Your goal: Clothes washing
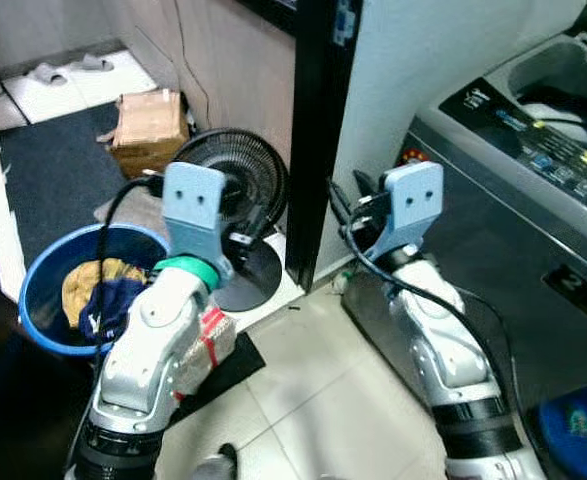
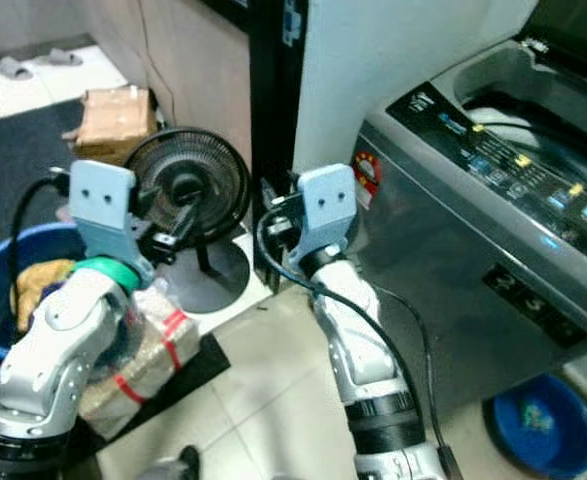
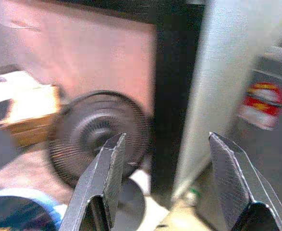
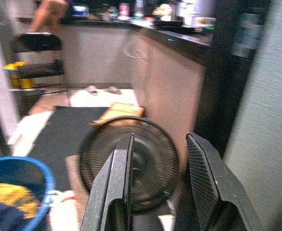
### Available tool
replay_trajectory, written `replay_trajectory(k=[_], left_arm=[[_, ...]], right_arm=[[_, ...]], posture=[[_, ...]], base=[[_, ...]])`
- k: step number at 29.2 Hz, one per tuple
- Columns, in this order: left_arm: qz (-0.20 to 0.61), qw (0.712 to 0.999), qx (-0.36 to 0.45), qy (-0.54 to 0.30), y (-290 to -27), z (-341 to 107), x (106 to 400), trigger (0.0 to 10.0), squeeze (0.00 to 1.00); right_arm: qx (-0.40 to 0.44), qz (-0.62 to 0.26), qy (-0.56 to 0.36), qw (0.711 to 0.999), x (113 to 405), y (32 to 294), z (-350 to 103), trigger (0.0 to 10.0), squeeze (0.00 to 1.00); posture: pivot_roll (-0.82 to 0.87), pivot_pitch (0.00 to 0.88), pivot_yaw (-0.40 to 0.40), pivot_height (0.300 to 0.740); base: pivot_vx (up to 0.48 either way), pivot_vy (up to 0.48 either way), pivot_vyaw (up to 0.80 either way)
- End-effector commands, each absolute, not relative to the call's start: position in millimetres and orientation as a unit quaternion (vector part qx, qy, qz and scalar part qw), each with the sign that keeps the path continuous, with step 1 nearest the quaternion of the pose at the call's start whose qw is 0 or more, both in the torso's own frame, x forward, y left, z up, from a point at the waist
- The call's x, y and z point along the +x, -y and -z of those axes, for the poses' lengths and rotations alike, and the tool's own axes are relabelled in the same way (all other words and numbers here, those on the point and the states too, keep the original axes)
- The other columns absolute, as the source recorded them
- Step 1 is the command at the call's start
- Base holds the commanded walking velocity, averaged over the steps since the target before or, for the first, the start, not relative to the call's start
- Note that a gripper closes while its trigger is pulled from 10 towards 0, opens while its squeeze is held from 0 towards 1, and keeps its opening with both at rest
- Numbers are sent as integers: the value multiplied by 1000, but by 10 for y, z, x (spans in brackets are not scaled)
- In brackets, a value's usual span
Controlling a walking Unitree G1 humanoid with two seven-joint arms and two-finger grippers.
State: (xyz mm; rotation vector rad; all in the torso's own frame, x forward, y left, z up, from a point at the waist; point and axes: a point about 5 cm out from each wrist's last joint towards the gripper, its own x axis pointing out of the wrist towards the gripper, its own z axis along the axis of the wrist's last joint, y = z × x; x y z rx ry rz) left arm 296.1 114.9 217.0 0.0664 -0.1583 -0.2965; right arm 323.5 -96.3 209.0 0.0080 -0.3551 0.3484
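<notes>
A blue basin [image 1: 33, 300] stands on the floor at my left and holds a yellow and a dark blue garment [image 1: 98, 290]. At my right is a grey top-loading washing machine [image 1: 533, 210] with its lid up and the tub [image 1: 563, 95] showing. Both arms are raised in front of me, between the basin and the machine. My left gripper [image 3: 167, 178] is open with nothing between its fingers and faces a black fan [image 3: 100, 132]. My right gripper [image 4: 157, 183] is also open and holds nothing; the same fan [image 4: 131, 161] lies ahead of it.
The fan [image 1: 235, 180] stands on a round base by a black post [image 1: 318, 130] and a white wall. A cardboard box [image 1: 151, 128] and a dark mat [image 1: 53, 170] lie beyond. A taped bundle [image 2: 143, 350] sits under my left arm. A small blue bowl [image 2: 538, 425] is at the machine's foot.
</notes>
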Motion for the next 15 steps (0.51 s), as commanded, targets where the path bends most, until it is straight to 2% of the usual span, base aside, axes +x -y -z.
replay_trajectory(k=[1,15], left_arm=[[148,986,34,73,-1133,-2125,2956,10000,0],[147,986,39,75,-1127,-2115,2964,10000,0]], right_arm=[[4,-174,174,969,3225,964,-2062,10000,0],[5,-175,175,969,3219,950,-2061,10000,0]], posture=[[49,43,-9,740],[47,47,-8,740]], base=[[0,0,781],[0,0,780]])
